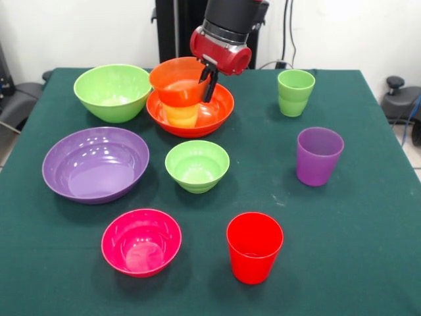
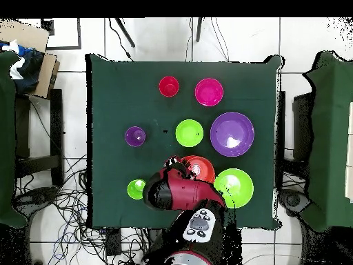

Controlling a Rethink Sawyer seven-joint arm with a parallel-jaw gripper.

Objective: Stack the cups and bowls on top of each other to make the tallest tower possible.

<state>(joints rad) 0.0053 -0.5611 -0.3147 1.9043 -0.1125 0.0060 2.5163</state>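
My gripper is shut on the right rim of the small orange bowl and holds it upright over the yellow cup. The cup stands inside the large orange bowl. I cannot tell whether the bowl rests on the cup. In the overhead view the arm hides most of this stack, and only part of the orange bowl shows. Loose on the cloth are the large lime green bowl, large purple bowl, small lime green bowl, magenta-pink bowl, red cup, purple cup and light green cup.
The green table cloth covers the whole table. The robot's pedestal stands behind the orange bowls. Chairs and cables lie around the table in the overhead view.
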